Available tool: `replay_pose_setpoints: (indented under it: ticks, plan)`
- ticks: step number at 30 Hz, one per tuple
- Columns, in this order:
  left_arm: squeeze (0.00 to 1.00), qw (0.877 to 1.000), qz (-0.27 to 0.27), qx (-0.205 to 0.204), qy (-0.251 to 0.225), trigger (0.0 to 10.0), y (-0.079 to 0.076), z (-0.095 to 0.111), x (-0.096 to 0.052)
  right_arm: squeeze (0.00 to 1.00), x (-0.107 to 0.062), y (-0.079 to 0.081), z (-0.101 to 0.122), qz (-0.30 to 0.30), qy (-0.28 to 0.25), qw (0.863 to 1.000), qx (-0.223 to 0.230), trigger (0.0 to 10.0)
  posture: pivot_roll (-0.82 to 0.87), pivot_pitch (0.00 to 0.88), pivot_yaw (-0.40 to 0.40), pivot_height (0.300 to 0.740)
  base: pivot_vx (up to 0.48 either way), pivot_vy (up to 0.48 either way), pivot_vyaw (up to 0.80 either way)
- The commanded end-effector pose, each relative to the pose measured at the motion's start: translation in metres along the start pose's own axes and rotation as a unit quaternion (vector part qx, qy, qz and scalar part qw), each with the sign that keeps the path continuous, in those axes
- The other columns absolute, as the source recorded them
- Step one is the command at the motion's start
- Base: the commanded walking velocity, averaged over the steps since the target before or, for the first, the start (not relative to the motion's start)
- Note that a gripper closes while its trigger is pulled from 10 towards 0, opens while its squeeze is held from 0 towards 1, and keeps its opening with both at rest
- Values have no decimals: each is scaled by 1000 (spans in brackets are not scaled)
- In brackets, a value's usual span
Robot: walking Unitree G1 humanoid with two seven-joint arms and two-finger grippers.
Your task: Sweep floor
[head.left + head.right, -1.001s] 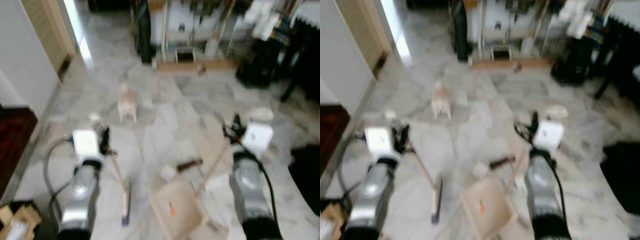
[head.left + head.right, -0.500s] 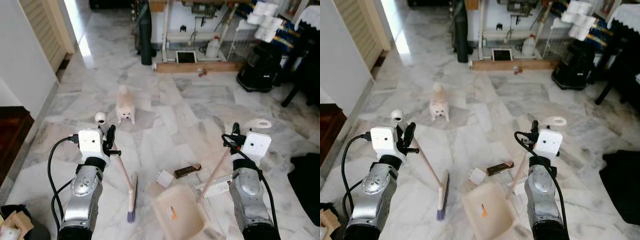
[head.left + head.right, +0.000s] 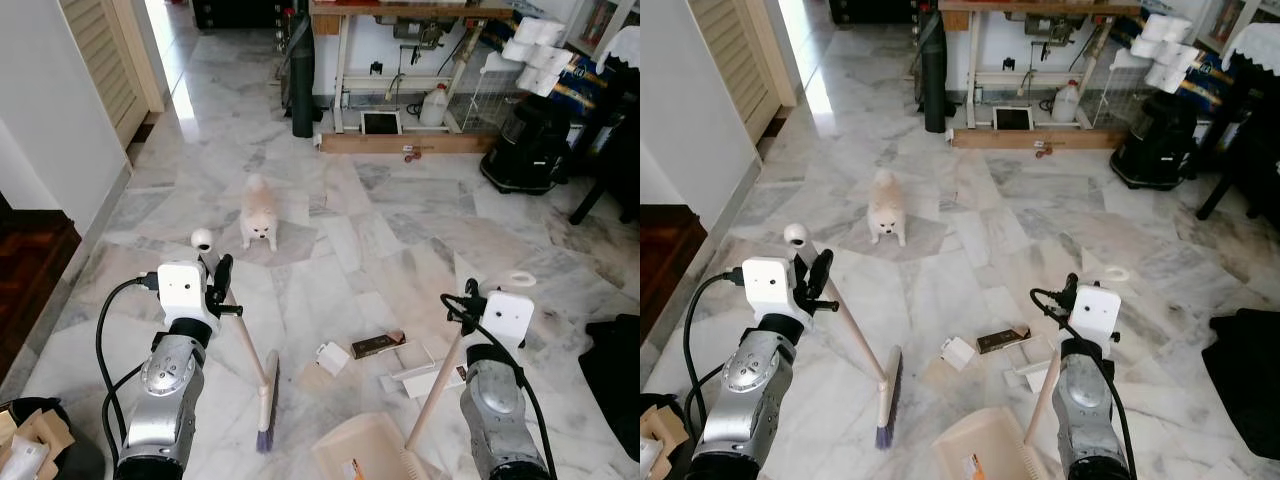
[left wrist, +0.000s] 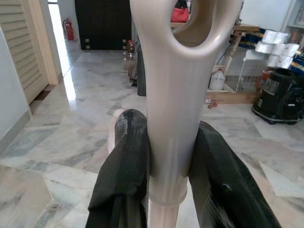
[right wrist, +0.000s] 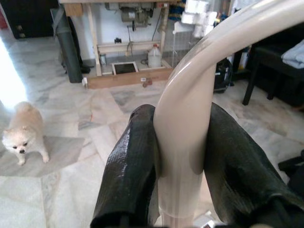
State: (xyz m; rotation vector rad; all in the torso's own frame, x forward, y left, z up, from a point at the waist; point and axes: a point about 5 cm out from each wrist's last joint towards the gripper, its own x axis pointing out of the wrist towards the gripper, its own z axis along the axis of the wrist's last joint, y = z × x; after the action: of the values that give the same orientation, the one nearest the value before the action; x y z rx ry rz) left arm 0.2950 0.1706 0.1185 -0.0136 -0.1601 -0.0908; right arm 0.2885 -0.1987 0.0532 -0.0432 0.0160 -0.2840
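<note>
A cream-handled broom [image 3: 254, 362] with a purple-tipped head is clamped by the left tool [image 4: 167, 161], its bristles resting on the marble floor [image 3: 330, 260]. One beige dustpan [image 3: 365, 462], with a long pale handle, is gripped by the right tool [image 5: 183, 164]. Several scraps of litter [image 3: 378, 345] are scattered between them. One small dog [image 3: 260, 213] is seen beyond.
</note>
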Motion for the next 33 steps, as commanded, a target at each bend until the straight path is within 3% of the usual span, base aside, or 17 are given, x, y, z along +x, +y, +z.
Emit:
replay_pose_setpoints:
  ticks: [1, 9, 17, 27, 28, 29, 32, 33]
  plan:
    - [0, 1000, -10, 5, -26, 10000, -2, 13, 3, 0, -1, -3, -5, -4, 6, 1000, -4, 10000, 37, 90, -6, 740, 0, 0, 0]
    - [0, 1000, -14, 7, -27, 10000, -2, 14, 2, 0, -1, -5, -7, -17, 8, 1000, 4, 10000, 39, 91, -2, 740, 0, 0, 0]
    - [0, 999, -16, 8, -28, 10000, -3, 15, 3, 0, 5, -19, -2, -83, -4, 996, 11, 10000, 42, 91, -1, 740, 0, 0, 0]
    - [0, 999, -16, 8, -30, 10000, -4, 15, 4, 0, 4, -21, -5, -97, -1, 995, 13, 10000, 44, 88, 0, 740, 0, 0, 0]
    - [0, 999, -16, 8, -31, 10000, -4, 15, 4, 357, 3, -20, -5, -98, -1, 995, 13, 10000, 43, 87, 1, 740, 0, 0, 0]
    - [0, 999, -17, 8, -31, 10000, -4, 15, 4, 1000, 3, -20, -6, -98, -1, 995, 14, 10000, 43, 87, 1, 740, 0, 0, 0]
    - [0, 999, -18, 8, -31, 10000, -4, 15, 4, 1000, 3, -19, -6, -97, 1, 995, 13, 10000, 43, 86, 1, 740, 0, 0, 0]
    - [0, 999, -18, 8, -31, 10000, -4, 15, 4, 796, 3, -19, -6, -96, 1, 995, 13, 10000, 44, 86, 1, 740, 0, 0, 0]
